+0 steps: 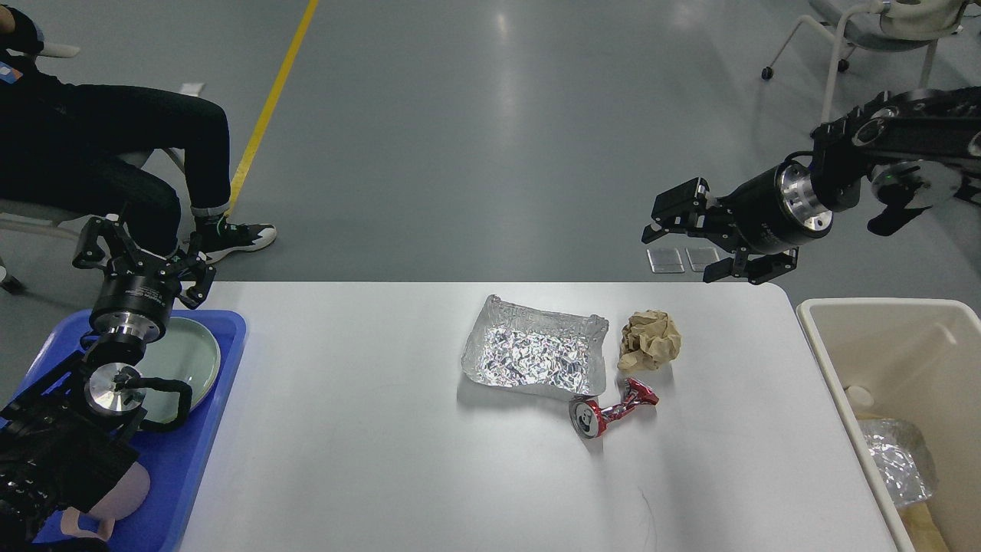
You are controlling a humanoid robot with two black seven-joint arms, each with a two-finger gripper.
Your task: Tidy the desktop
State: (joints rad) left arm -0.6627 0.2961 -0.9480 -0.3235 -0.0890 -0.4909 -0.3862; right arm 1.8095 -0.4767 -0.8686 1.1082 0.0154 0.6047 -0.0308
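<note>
The white desktop (368, 429) carries an empty foil tray (533, 356), a crumpled brown paper ball (650, 340) to its right and a crushed red can (611, 410) just in front of them. My right gripper (678, 238) is open and empty, held high above the table's far right corner, fingers pointing left, up and right of the paper ball. My left gripper (142, 249) is open and empty above the far end of the blue tray (199, 445), over a pale green plate (180, 360).
A beige bin (858, 314) stands at the table's right edge with crumpled foil (897, 460) inside. A seated person's legs (153, 146) are beyond the table's far left. A wheeled chair (866, 46) stands at the far right.
</note>
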